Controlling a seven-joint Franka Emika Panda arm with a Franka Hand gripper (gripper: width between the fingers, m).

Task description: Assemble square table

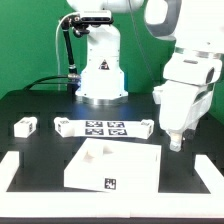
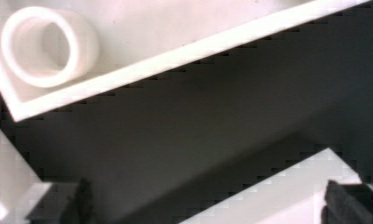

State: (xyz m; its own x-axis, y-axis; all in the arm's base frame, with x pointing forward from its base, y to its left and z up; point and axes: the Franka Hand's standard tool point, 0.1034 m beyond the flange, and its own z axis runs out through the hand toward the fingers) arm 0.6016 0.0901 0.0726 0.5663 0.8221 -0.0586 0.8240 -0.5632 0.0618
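Observation:
The square table's white panel lies at the front middle, recessed face up, a tag on its near side. One short white leg lies at the exterior view's left, and another white part lies by the marker board's right end. My gripper hangs to the exterior view's right of the panel, apart from it, just above the black table. In the wrist view my gripper is open, with dark fingers wide apart and nothing between them. A white ring-shaped socket in the panel's corner shows there.
The marker board lies behind the panel, in front of the robot base. White border bars run along the left, the front and the right. A white bar crosses the wrist view diagonally.

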